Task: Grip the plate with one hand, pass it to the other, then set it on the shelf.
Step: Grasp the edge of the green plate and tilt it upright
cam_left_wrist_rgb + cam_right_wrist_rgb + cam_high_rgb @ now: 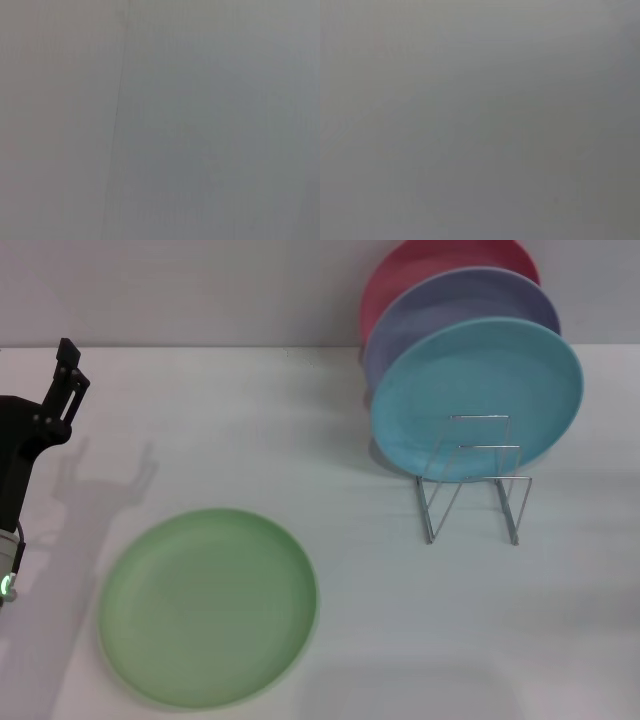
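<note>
We see the plate [208,606] flat on the desk [400,640], lower left; left gripper [68,375] upper left, jaws open. A flat rim could slip; the shelf [472,480] looks crowded.

Bare white table [400,620], plain wall: lab test bench, staged plates.

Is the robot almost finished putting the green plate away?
No, nothing is done yet. The green plate lies flat on the table, untouched. The left gripper is off to the side, holding nothing. Left to do: gripping, passing, and setting it in the rack.
</note>
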